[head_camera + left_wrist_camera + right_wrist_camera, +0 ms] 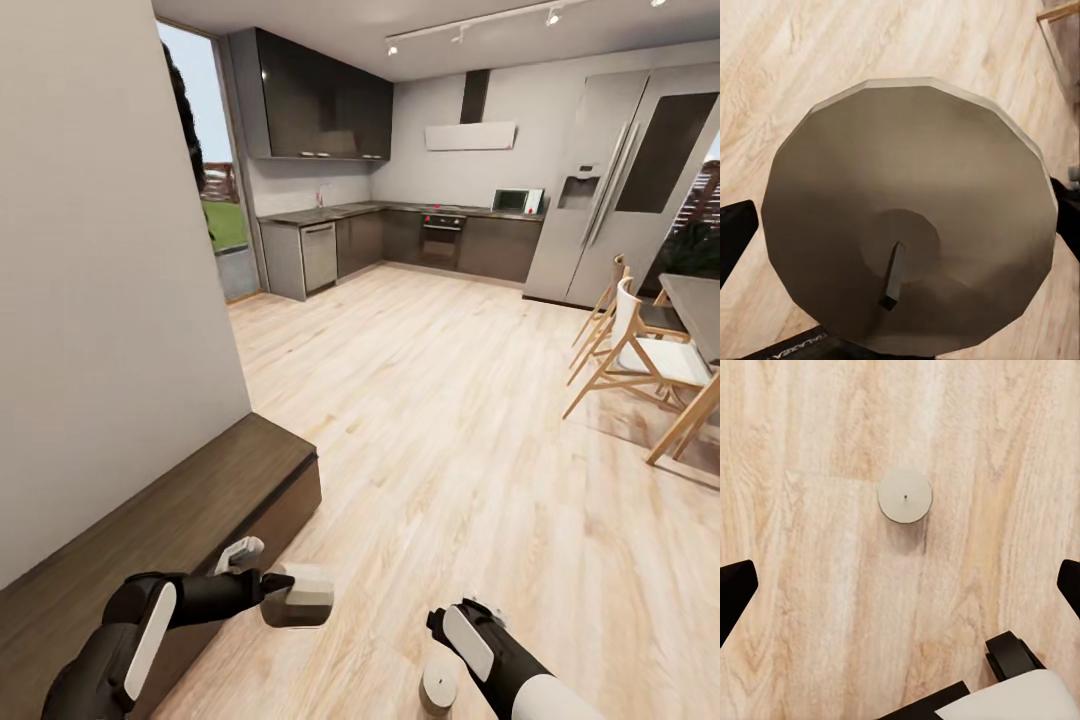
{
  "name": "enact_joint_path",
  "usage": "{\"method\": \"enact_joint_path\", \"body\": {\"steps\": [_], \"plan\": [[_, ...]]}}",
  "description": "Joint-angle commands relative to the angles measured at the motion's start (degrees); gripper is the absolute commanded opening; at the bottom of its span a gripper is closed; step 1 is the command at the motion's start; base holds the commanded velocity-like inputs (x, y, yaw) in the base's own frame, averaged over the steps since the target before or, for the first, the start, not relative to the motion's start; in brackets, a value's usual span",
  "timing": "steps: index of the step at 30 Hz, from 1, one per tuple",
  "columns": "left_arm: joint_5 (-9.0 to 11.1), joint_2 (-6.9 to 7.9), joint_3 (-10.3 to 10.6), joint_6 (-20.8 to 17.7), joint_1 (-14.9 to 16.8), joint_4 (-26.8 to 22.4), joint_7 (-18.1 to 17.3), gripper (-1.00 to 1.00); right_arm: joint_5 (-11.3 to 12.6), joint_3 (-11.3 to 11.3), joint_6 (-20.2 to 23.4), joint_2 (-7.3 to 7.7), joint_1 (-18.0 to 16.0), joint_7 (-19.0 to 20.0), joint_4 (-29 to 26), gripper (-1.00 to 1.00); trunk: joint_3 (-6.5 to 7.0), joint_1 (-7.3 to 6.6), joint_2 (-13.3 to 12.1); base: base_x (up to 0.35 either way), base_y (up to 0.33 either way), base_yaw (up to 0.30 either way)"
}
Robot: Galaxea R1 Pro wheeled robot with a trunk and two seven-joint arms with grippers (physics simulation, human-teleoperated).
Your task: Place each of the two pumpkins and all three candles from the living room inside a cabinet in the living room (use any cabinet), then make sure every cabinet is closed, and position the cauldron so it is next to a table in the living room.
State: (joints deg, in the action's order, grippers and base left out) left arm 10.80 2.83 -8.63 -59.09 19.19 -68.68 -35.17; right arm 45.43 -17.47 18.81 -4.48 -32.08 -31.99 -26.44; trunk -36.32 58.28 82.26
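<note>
In the head view my left gripper [284, 592] is shut on a beige candle [306, 596], held just off the near end of the long low dark brown cabinet [200, 492]. The left wrist view looks down on that candle's top [907, 202] and its wick, with one black finger at each side. A second candle [438, 688] stands on the wood floor close to my right arm. In the right wrist view that candle [904, 496] stands upright on the floor, ahead of my open right gripper [902, 589], apart from both fingers. The cabinet front facing me looks shut.
A white wall [100, 300] runs along the left behind the cabinet. Wooden chairs [640, 350] and a dark table [700, 310] stand at the right. Grey kitchen units [400, 240] and a fridge [620, 170] line the back. Open wood floor [450, 420] lies between.
</note>
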Motion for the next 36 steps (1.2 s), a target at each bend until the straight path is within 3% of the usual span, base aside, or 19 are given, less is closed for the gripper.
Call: {"method": "enact_joint_path", "body": {"steps": [1, 4, 10, 15, 18, 27, 36], "plan": [[0.9, 0.06, -0.1, 0.0, 0.0, 0.0, -0.1, -1.0, 0.0, 0.0, -0.1, 0.0, 0.0, 0.0, 0.0, 1.0, -0.19, 0.23, 0.4, 0.0, 0.0, 0.0], [2.3, 0.09, -0.2, 0.0, 0.0, 0.0, -0.1, -1.0, -0.1, -0.3, -0.4, 0.06, 0.0, 0.1, 0.1, 1.0, -0.72, 0.89, 1.6, 0.0, 0.0, 0.0], [2.8, -0.07, -0.2, 0.0, 0.1, 0.0, -0.2, -1.0, -0.6, -0.5, -4.8, 0.16, 0.0, 0.3, 2.6, 1.0, -1.8, 2.2, 4.0, 0.0, 0.0, 0.0], [2.8, -0.25, -0.1, 0.1, 0.1, 0.0, -0.1, -1.0, -9.0, -0.4, -7.2, 0.02, 0.0, 6.1, 4.2, 1.0, -2.7, 3.3, 6.0, 0.0, 0.0, 0.0], [2.8, -0.27, -0.1, 0.1, 0.1, 0.0, -0.1, -1.0, -11.5, -0.3, -7.5, -0.01, 0.0, 7.7, 4.3, 1.0, -3.24, 3.96, 7.2, 0.0, 0.0, 0.0], [2.9, -0.29, 0.0, 0.1, 0.1, 0.0, -0.2, -1.0, -12.6, -0.5, -12.7, -0.57, 0.1, 8.3, 4.3, 1.0, -4.85, 5.94, 10.8, 0.0, 0.0, 0.0], [2.8, -0.33, 0.1, 0.2, 0.1, 0.1, -0.2, -1.0, -12.6, -0.6, -13.6, -0.47, 0.2, 8.3, 4.0, 1.0, -6.47, 7.91, 14.5, 0.0, 0.0, 0.0]]}}
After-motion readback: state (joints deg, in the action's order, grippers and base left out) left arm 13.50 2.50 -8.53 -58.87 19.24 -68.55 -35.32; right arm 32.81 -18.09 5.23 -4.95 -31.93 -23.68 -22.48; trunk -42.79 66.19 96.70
